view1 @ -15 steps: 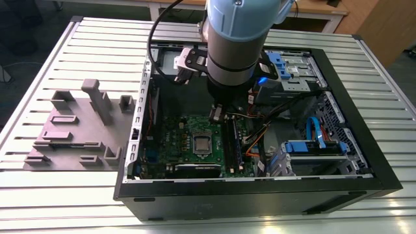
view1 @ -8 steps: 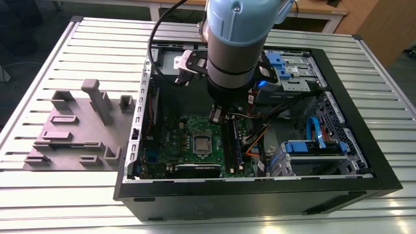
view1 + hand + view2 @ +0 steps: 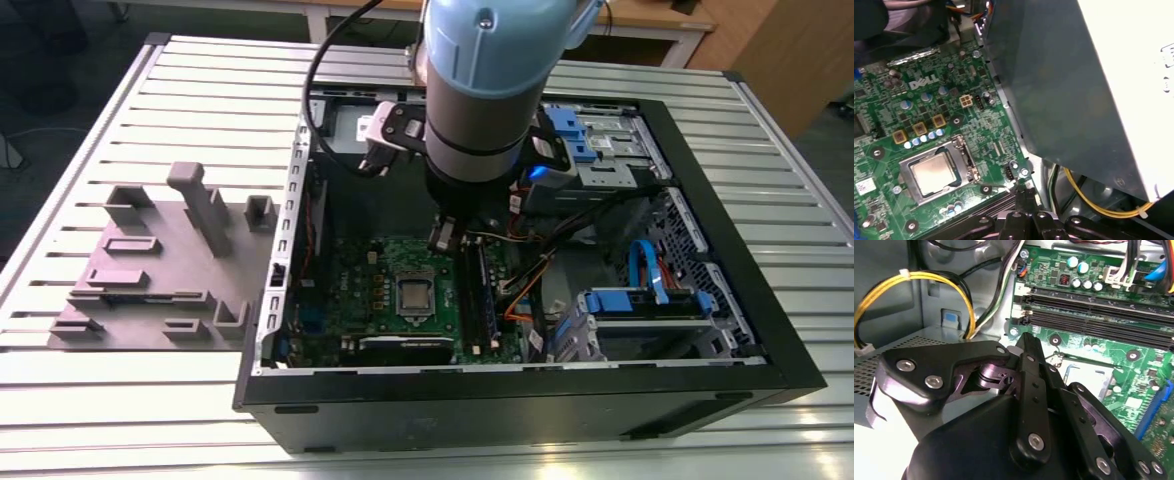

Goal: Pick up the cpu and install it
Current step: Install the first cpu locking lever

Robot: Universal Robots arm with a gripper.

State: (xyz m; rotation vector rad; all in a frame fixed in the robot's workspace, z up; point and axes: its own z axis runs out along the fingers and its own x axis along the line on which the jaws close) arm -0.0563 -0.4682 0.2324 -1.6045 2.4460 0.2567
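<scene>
The cpu [image 3: 415,295] lies flat in the socket of the green board [image 3: 360,300] inside the open computer case. Its silvery top [image 3: 929,172] sits inside the metal socket frame in the first wrist view. My gripper [image 3: 446,243] hangs above the board, a little past the socket toward the memory slots. Its black fingers [image 3: 1026,347] stand pressed together with nothing visible between them. The tips [image 3: 1023,192] are off the corner of the socket, apart from the cpu.
A large grey power box [image 3: 1069,90] stands close beside the gripper, with yellow wires [image 3: 914,277] looping under it. Memory slots [image 3: 1094,315], orange and blue cables [image 3: 641,260] and drive bays crowd the case. A grey fixture block [image 3: 160,260] sits on the slatted table at the exterior view's left.
</scene>
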